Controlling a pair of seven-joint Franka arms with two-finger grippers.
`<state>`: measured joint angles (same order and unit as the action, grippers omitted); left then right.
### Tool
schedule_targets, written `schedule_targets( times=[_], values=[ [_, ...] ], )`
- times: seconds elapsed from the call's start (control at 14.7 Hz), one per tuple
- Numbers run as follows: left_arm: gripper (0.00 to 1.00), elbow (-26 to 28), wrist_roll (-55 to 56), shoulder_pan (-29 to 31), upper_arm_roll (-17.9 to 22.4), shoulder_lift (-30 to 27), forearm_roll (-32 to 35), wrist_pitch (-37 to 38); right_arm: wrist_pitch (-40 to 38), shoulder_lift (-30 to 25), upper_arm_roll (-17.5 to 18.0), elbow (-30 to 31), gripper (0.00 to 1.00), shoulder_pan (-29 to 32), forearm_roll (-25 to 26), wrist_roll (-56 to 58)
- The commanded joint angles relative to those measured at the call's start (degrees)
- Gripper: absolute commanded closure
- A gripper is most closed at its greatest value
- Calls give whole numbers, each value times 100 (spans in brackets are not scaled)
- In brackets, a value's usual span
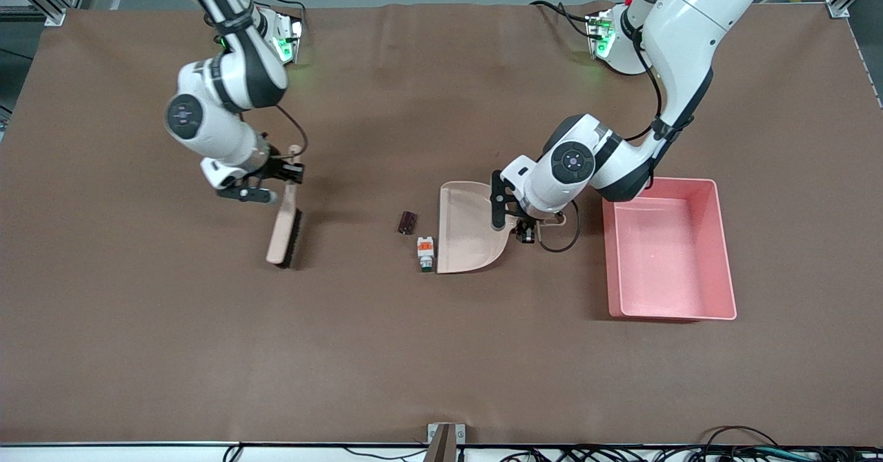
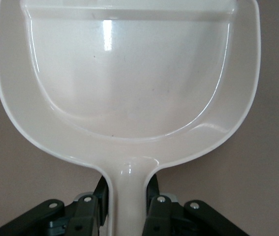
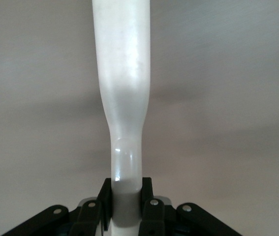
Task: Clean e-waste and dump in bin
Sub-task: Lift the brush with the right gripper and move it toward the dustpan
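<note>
Two e-waste parts [image 1: 408, 222], one bin [image 1: 723, 255]

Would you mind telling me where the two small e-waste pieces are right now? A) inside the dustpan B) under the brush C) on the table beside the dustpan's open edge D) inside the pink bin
C: the dark block and the white piece lie on the table, beside the open edge of the dustpan, outside the bin and clear of the brush.

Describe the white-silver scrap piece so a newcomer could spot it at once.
Find the beige plastic dustpan mid-table. By its open edge's corner nearest the front camera lies the white-silver piece. Its orange mark and green tip distinguish it from the dark maroon block beside it.
</note>
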<state>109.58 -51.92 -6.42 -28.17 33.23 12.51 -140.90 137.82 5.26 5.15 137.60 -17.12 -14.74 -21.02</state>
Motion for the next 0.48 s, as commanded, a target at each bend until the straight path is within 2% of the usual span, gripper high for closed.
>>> schedule_targets(
  times=[0.0, 0.14, 0.41],
  values=[
    [90, -95, 103, -17, -4, 17, 164, -16, -9, 369, -49, -425, 100, -607, -125, -717],
    [92, -113, 103, -17, -4, 17, 164, 63, -45, 729, -66, -785, 100, -1185, -90, -1165],
    [97, -235, 286, -34, -4, 17, 321, 352, -492, 1336, -66, -1769, 100, -1408, -38, -1686]
  ],
)
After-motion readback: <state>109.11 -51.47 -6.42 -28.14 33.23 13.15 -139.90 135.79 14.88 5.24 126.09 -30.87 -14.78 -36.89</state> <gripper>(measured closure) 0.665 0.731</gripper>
